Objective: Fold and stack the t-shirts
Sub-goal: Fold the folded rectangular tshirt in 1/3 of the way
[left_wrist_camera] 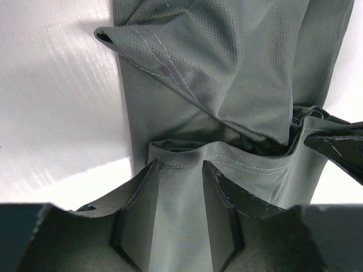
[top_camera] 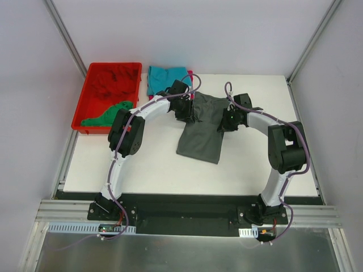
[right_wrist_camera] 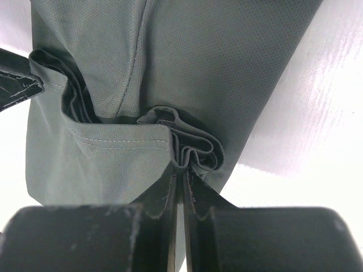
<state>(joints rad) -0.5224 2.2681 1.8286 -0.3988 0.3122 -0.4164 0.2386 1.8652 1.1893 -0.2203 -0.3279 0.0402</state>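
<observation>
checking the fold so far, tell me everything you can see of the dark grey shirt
The dark grey t-shirt is fine mesh-like cloth with stitched hems. It lies in a broad folded panel on the white table, its top edge bunched. The right pincer is clamped on a gathered fold; the left pincer has cloth between its fingers.

No text, label, brand, number or sign can be read in any view. The shirts, bin and arms show no lettering.
</observation>
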